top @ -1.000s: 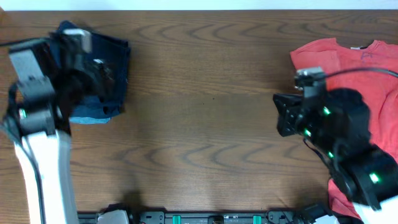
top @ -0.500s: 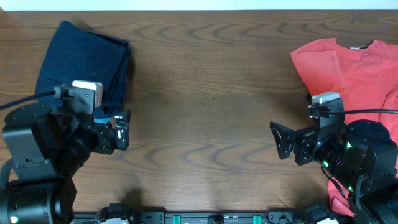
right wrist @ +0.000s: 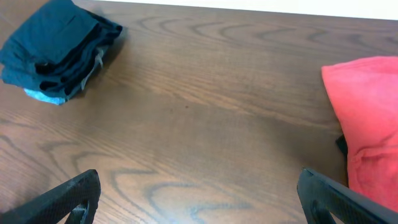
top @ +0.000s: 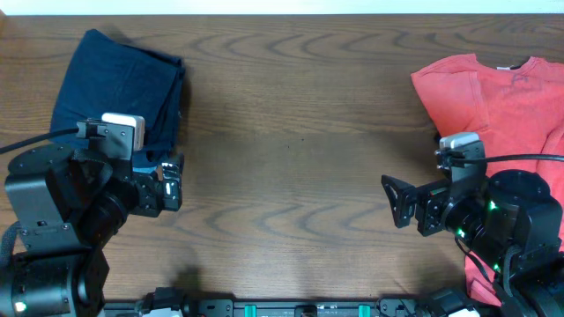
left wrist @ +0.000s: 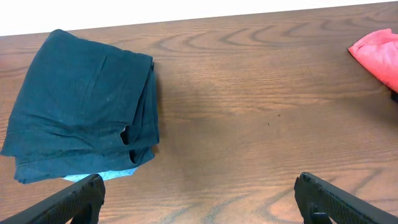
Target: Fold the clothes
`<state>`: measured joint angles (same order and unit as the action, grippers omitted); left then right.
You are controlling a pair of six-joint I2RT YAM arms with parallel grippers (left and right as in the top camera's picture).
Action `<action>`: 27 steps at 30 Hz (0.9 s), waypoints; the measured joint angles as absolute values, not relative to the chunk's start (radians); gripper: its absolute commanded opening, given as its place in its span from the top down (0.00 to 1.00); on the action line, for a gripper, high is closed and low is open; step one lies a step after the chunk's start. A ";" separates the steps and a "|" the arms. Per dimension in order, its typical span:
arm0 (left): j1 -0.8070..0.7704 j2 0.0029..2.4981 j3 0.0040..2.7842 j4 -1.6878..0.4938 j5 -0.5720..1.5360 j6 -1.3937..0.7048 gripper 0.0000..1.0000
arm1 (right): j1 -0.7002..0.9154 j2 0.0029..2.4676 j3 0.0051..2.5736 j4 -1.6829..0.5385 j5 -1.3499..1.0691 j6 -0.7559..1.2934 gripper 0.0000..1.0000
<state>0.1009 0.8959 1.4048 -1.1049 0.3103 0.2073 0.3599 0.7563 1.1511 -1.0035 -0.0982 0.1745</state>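
The clothes lie in two places. A folded pile of dark navy shorts [top: 119, 88] rests at the table's far left, also in the left wrist view [left wrist: 81, 106] and the right wrist view [right wrist: 56, 40]. A coral-red T-shirt [top: 502, 97] lies spread at the far right, partly hidden under my right arm, and shows in both wrist views [left wrist: 380, 53] [right wrist: 367, 118]. My left gripper [top: 174, 185] hangs open just in front of the navy pile, touching nothing [left wrist: 199, 190]. My right gripper [top: 394, 202] is open left of the T-shirt, with only bare wood between its fingers [right wrist: 199, 190].
A light blue scrap of fabric [left wrist: 93, 176] pokes out under the navy pile's near edge. The wooden table [top: 291, 132] ends at a white strip along the back. A dark rail with the arm bases [top: 308, 308] runs along the near edge.
Both arms drew back toward the near edge. My left gripper came off the navy pile and my right back from above bare wood, both opening wide. In the last half second nothing moved.
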 measured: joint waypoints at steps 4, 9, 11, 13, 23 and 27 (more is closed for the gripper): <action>0.101 0.896 1.405 -1.105 0.310 0.207 0.02 | 0.360 0.756 1.151 -1.027 -0.101 0.174 0.01; 0.101 0.896 1.405 -1.106 0.310 0.207 0.02 | 0.360 0.756 1.151 -1.014 -0.080 0.166 0.01; 0.101 0.896 1.405 -1.106 0.310 0.207 0.02 | 0.360 0.756 1.151 -0.995 -0.070 0.136 0.01; 0.101 0.896 1.405 -1.106 0.310 0.207 0.02 | 0.360 0.756 1.151 -0.970 -0.067 0.096 0.01; 0.101 0.896 1.405 -1.108 0.310 0.207 0.02 | 0.295 0.654 1.065 -0.721 -0.110 -0.207 0.01; 0.101 0.896 1.405 -1.108 0.308 0.207 0.02 | 0.217 0.510 0.914 -0.599 -0.155 -0.260 0.01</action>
